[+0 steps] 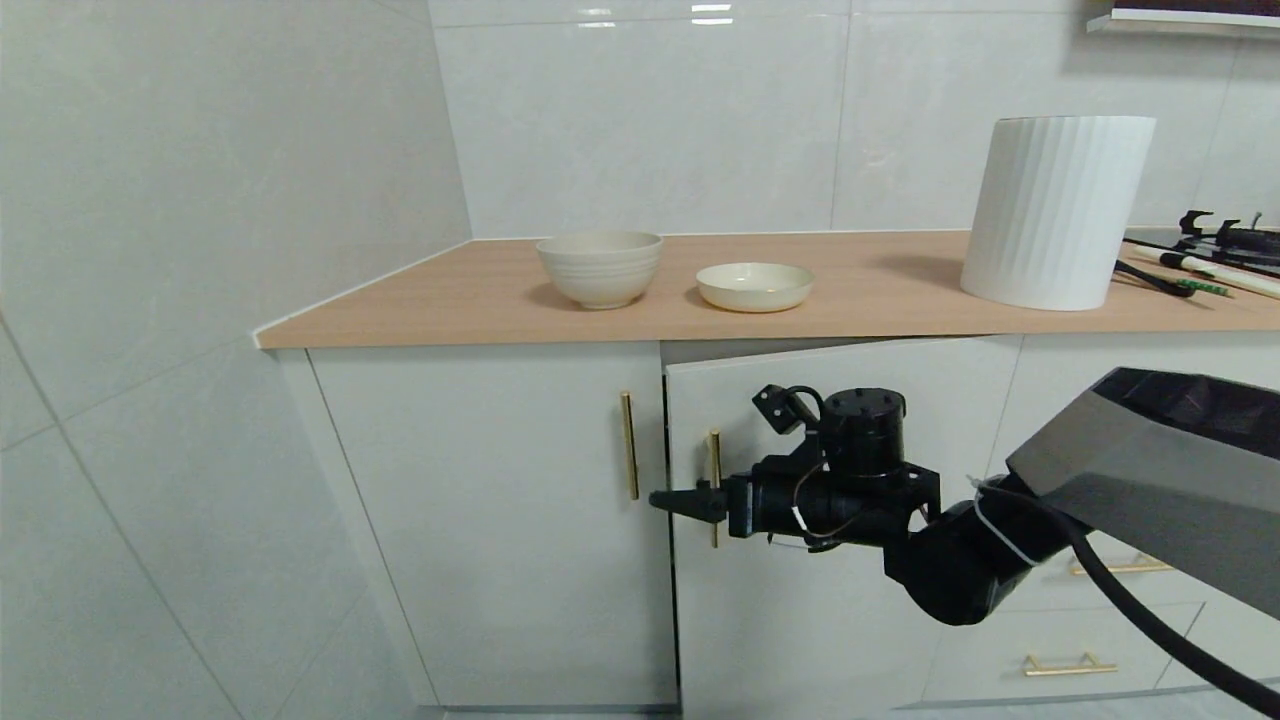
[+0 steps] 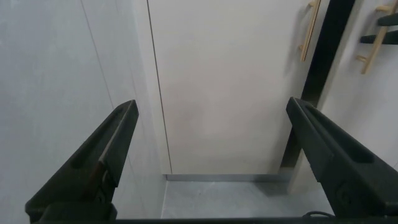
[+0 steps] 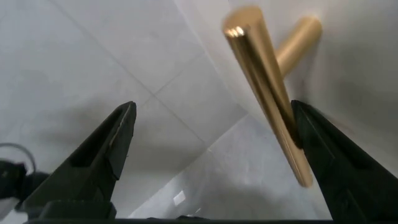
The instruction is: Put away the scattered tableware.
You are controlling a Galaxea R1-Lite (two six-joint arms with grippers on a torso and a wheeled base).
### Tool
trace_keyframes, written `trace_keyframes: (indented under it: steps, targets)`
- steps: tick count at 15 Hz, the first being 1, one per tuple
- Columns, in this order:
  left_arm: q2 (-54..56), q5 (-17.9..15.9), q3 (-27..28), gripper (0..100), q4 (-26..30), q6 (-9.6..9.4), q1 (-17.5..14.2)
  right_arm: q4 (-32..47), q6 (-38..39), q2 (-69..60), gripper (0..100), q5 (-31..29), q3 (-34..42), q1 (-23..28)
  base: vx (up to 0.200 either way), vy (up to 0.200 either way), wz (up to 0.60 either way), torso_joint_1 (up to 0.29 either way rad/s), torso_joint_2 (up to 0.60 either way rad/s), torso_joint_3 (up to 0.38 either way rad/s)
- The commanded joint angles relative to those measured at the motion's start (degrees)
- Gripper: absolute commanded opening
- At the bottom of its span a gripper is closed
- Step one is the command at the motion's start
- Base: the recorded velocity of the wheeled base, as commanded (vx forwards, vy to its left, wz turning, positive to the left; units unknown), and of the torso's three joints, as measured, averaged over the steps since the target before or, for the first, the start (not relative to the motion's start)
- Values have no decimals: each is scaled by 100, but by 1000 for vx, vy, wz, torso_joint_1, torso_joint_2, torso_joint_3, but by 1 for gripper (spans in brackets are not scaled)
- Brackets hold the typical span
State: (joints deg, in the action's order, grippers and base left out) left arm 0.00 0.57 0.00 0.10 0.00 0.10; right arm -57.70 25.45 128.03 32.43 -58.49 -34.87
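Bowl (image 1: 600,268) well above right claw (image 1: 678,501)

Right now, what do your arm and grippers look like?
The right arm is matte black with rounded joints, a cylindrical housing on the wrist, thin looped wires, a white tie and a thick black cable. The right gripper and left gripper have black, wedge-shaped fingers tapering to the tips.

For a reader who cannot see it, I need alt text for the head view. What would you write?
The right gripper sits at the gold handle of a white cabinet door that stands slightly ajar. On the wooden counter above stand a bowl, a shallow dish and a ribbed white container.
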Motion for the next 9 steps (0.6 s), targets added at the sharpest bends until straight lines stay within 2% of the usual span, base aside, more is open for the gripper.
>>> trace_keyframes:
  steps: [1,3,5,7,9]
  targets:
    - [0,4,0,100,-1,0,-1,-523,-5,-146,100,44,567,-20,0,0,0,0,0,0]
    - [0,4,0,100,-1,0,-1,-787,-5,-208,100,124,839,-3,0,0,0,0,0,0]
    - [0,4,0,100,-1,0,-1,-778,65,-480,100,475,1085,24,0,0,0,0,0,0]
    - [0,4,0,100,-1,0,-1,-778,557,-929,100,1046,1384,50,0,0,0,0,0,0]
    - [0,4,0,100,-1,-9,-1,-787,610,-1096,100,1477,1569,191,0,0,0,0,0,0]
